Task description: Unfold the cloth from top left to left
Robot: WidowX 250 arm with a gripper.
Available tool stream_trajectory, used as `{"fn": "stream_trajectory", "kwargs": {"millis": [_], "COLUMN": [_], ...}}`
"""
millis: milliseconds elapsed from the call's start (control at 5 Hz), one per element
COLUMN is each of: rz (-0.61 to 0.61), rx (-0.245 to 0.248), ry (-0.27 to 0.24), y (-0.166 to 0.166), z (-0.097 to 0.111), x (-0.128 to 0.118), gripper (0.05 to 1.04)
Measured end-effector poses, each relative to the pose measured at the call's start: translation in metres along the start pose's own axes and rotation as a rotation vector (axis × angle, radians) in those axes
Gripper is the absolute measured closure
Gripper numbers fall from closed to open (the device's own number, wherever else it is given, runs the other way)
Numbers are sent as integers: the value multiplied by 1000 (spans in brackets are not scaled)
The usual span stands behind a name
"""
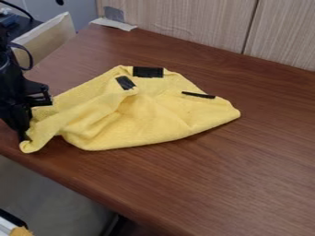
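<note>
Yellow cloth (pixel 148 120) is sprawling in soft, uneven folds across the brown wooden table (pixel 240 184), left of the middle, its near-left tip trailing down right beside the black gripper (pixel 25 137). From where I'm standing, I'm not managing to tell how far open that gripper is, or whether it's pinching the fabric or merely touching it.

Judging by how easily it's slumping and creasing, I'm expecting a light, limp thing, nothing fragile, and with that faintly fuzzy surface it's probably not going to be slippery. It's the floppiness that's worrying me: pushing will likely be bunching it up, so pulling seems the better way.

For opening it toward the left, I'm favouring a hold on that loose near-left tip, taking just the upper layer and lifting a little before drawing outward. A deep grab would be risking dragging the whole bundle along. I'd be leaving alone the wide black patch (pixel 148 72) on the far edge and the smaller black patch (pixel 125 83) just nearer, since both are perhaps stiffer than the weave.
</note>
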State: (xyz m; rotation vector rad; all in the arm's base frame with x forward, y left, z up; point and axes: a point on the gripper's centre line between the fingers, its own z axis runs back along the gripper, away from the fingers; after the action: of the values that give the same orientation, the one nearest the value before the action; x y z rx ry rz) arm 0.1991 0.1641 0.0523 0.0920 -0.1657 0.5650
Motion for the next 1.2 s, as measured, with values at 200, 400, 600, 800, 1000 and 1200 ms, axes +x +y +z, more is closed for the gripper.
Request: {"fn": "stream_trajectory", "kwargs": {"millis": [200,400,600,800,1000,1200], "rz": [11,13,20,1,4,-19], "rx": [-8,-13,0,-2,-9,-18], "ry": [1,19,3,-7,-1,-64], "y": [-2,-3,-2,-2,-5,-15], "z": [1,1,11,20,24,54], "x": [1,-1,1,4,4,10], "gripper": [650,359,105,79,84,84]}}
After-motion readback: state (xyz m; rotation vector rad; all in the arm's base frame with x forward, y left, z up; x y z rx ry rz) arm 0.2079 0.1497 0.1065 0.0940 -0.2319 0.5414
